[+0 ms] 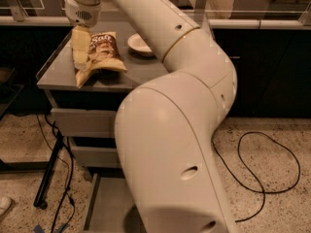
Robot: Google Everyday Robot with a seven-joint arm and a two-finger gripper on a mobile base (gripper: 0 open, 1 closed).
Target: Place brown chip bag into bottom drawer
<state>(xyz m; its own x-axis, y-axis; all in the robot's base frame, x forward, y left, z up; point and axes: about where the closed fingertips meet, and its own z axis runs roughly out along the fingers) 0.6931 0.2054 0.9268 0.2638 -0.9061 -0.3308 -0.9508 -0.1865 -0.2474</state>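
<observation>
1. Brown chip bag lies flat on worktop, just left of the bowl, lettering up.
2. Pincer hangs from above at the bag's side farthest from bowl, overlapping its edge. Can't tell whether it's clenched on the bag or loose.
3. Step in hand, prob.: secure the grasp, then lift.
4. Bag looks crinkly & air-filled, so pinch a flat edge or fold, not the puffed middle, or it'll likely slip.
5. Lift straight up and keep clear of bowl before swinging out.
6. Bottom drawer stands pulled out, well below bowl and fwd of it, partly hidden by the arm.
7. Lower bag over the tray floor and release low, away from the side walls.
</observation>
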